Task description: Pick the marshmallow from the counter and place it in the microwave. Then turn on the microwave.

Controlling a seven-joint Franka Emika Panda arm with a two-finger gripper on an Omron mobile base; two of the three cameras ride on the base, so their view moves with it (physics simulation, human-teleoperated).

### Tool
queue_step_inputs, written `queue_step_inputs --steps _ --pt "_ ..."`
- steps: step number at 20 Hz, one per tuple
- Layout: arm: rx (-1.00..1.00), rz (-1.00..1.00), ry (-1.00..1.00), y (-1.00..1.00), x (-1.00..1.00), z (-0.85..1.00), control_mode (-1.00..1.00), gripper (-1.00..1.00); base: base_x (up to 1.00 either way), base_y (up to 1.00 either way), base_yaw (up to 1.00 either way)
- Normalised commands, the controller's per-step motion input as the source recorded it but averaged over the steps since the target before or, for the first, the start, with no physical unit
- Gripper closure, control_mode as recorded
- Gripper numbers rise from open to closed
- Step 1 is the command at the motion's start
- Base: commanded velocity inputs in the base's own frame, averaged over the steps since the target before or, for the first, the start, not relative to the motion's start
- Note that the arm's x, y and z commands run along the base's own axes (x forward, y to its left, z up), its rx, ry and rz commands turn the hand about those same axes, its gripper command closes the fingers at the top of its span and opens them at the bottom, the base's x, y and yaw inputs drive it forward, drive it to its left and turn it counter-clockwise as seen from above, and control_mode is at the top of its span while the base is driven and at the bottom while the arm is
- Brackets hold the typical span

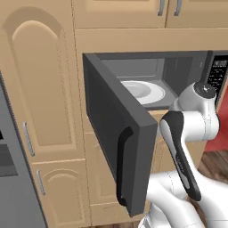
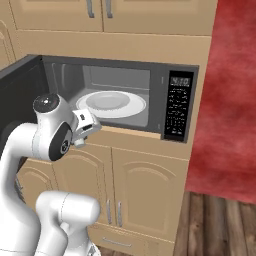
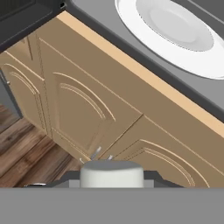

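Observation:
The microwave (image 2: 159,82) is built into tan cabinets and its door (image 1: 116,133) stands swung wide open to the left. A white round plate (image 2: 112,104) lies on its floor. The marshmallow (image 3: 111,173), a small off-white lump, sits between the dark fingertips (image 3: 153,176) of my gripper (image 3: 111,178), which is shut on it. My hand (image 2: 84,126) hovers just outside the cavity's lower front edge, left of the plate. The black button panel (image 2: 178,107) is on the microwave's right. The counter is out of view.
Tan cabinet doors (image 3: 83,105) with silver handles lie below the microwave. A red wall (image 2: 230,100) stands to the right over a wooden floor (image 2: 220,225). A grey appliance (image 1: 11,178) is at the far left. The open door juts toward my arm.

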Motion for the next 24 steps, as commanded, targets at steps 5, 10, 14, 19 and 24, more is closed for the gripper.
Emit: queue_step_inputs --steps 5,10,14,19,24 --pt "0.0 0.0 0.0 0.0 0.0 0.0 1.0 1.0 0.0 -0.31 0.07" --pt "0.0 0.0 0.0 0.0 0.0 0.0 1.0 1.0 -0.01 -0.38 0.03" --pt "0.0 0.0 0.0 0.0 0.0 0.0 1.0 1.0 0.0 -0.22 0.03" --pt "0.0 0.0 0.0 0.0 0.0 0.0 1.0 1.0 0.1 -0.03 0.05" --pt "0.0 0.0 0.0 0.0 0.0 0.0 1.0 1.0 0.17 0.0 0.05"
